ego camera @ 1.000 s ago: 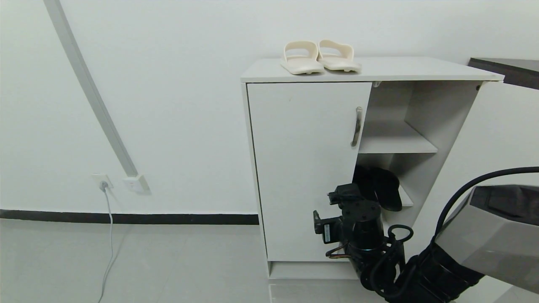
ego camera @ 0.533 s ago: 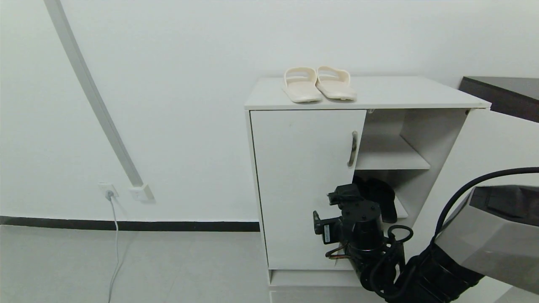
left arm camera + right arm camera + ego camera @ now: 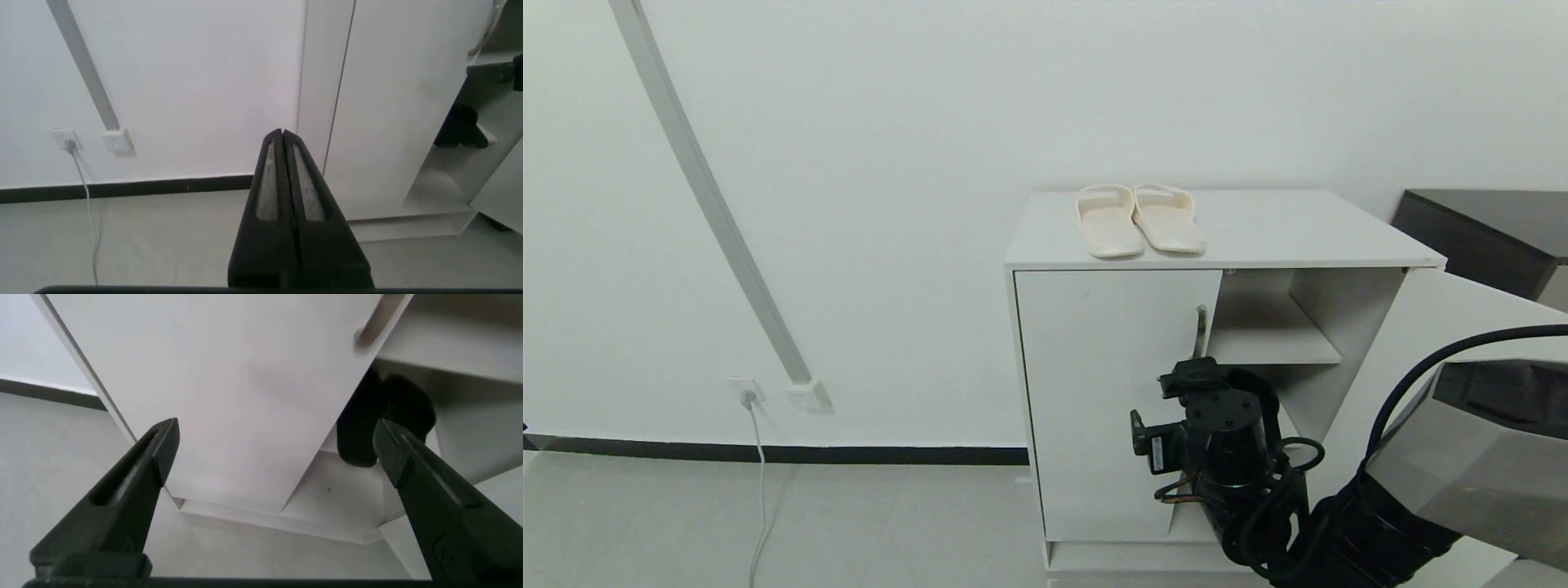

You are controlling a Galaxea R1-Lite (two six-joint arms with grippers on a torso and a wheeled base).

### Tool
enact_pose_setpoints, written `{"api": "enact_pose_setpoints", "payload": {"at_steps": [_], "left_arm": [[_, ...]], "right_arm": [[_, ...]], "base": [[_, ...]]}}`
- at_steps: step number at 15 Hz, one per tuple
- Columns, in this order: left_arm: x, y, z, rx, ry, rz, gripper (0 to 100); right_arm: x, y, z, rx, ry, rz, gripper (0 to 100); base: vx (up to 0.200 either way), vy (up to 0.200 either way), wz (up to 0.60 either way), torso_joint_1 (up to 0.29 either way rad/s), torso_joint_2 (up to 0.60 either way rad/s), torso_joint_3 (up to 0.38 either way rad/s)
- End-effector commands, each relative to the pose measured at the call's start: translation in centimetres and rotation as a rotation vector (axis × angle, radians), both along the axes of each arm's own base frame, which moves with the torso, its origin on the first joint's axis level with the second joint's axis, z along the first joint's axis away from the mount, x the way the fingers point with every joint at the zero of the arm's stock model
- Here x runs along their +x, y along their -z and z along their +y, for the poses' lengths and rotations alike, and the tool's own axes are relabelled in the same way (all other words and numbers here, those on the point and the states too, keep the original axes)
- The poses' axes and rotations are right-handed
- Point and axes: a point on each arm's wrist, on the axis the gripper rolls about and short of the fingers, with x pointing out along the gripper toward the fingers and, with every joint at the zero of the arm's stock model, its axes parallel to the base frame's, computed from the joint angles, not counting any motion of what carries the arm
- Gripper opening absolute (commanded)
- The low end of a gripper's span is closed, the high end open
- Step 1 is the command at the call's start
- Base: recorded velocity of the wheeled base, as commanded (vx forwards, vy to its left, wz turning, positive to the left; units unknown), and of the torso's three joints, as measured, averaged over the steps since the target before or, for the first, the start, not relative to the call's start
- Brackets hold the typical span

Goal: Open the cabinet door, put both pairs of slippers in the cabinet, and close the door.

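Against the plain white wall (image 3: 890, 163), on grey floor tiles (image 3: 768, 523), the white two-door cabinet (image 3: 1298, 233) bears a cream pair of slippers (image 3: 1137, 219) on top and a black pair of slippers (image 3: 384, 416) on an inner shelf beside its open right door (image 3: 1421, 327), with the right gripper (image 3: 275, 437) close before it, jaws wide, and the left gripper (image 3: 282, 139) out over open floor, jaws pressed together.

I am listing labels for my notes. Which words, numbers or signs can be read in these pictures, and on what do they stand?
There are none to read: the cabinet, the cream slippers and the wall socket show no print or sign.
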Motion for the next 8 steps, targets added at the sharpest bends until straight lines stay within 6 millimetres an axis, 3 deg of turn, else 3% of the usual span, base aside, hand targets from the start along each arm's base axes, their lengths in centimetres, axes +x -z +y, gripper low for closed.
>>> {"api": "enact_pose_setpoints", "payload": {"at_steps": [1, 8], "left_arm": [[0.00, 0.01, 0.00, -0.001, -0.002, 0.000, 0], [0.00, 0.01, 0.00, -0.001, 0.000, 0.000, 0]], "right_arm": [[-0.01, 0.11, 0.06, -0.002, -0.001, 0.002, 100], [-0.03, 0.16, 0.04, -0.006, -0.002, 0.004, 100]], "base": [[0.000, 0.000, 0.00, 0.193, -0.50, -0.310], [0.000, 0.000, 0.00, 0.211, -0.53, -0.320]]}}
